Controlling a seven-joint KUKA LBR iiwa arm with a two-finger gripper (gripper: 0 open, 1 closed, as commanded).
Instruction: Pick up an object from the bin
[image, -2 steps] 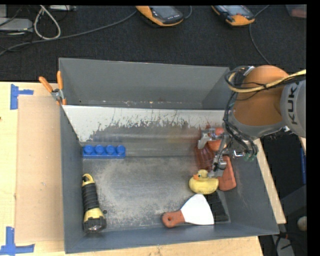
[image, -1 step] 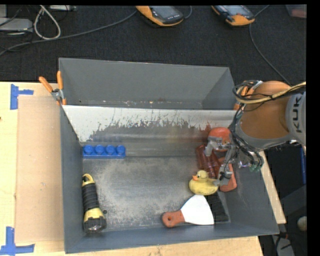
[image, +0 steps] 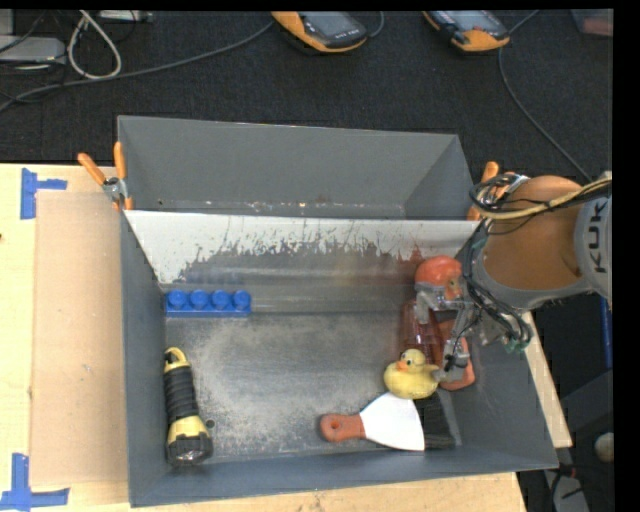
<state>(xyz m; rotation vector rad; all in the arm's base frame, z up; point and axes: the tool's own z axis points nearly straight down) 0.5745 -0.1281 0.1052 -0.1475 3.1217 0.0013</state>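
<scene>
Grey bin (image: 290, 180), things lying loose and scattered, but the duck and scraper are bunched together by the claw. Far left of the yellow duck (image: 410, 377): black-and-yellow flashlight (image: 183, 410) lying flat, blue studded brick (image: 208, 301) above it by the back slope. Just below-left of the duck: orange-handled scraper (image: 385, 425), its white blade touching or nearly touching the duck. Just right of the duck: claw (image: 452, 365), low by the right wall. Open or closed, cannot tell. Duck is the likely pick, being nearest.

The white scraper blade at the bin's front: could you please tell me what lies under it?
A dark flat object pokes out under the scraper blade on its right; how far it runs beneath is covered. A yellow duck sits just behind.
</scene>
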